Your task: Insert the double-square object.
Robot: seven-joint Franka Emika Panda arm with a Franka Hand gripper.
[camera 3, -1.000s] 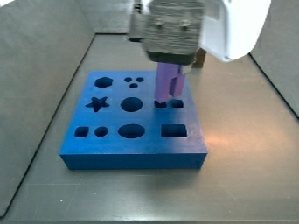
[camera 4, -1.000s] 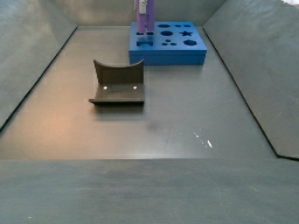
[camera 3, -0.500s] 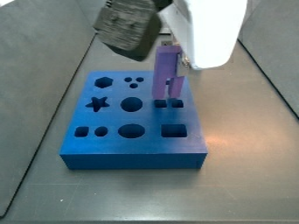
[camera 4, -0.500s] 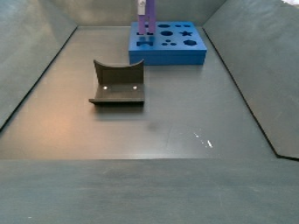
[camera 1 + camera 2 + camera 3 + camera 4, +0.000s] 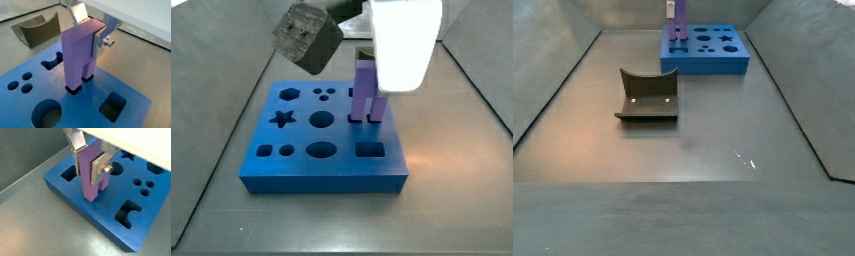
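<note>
The double-square object [image 5: 80,55] is a tall purple peg held upright over the blue block [image 5: 73,107], its two legs just above the paired square holes. It also shows in a wrist view [image 5: 90,175] and in both side views [image 5: 366,92] [image 5: 675,22]. My gripper [image 5: 87,31] is shut on the peg's upper part, one silver finger [image 5: 101,39] on each side, also seen in a wrist view [image 5: 90,164]. In a side view [image 5: 369,58] the white arm body hides most of it.
The blue block [image 5: 331,172] has star, round, hexagon and square holes and stands near the far wall [image 5: 714,66]. The dark olive curved-notch block [image 5: 647,98] lies on the floor well apart from it, and shows in a wrist view [image 5: 37,30]. Grey walls enclose the floor.
The peg has gone from tilted to upright and come down to just above the square holes. The arm's wrist has swung over the block.
</note>
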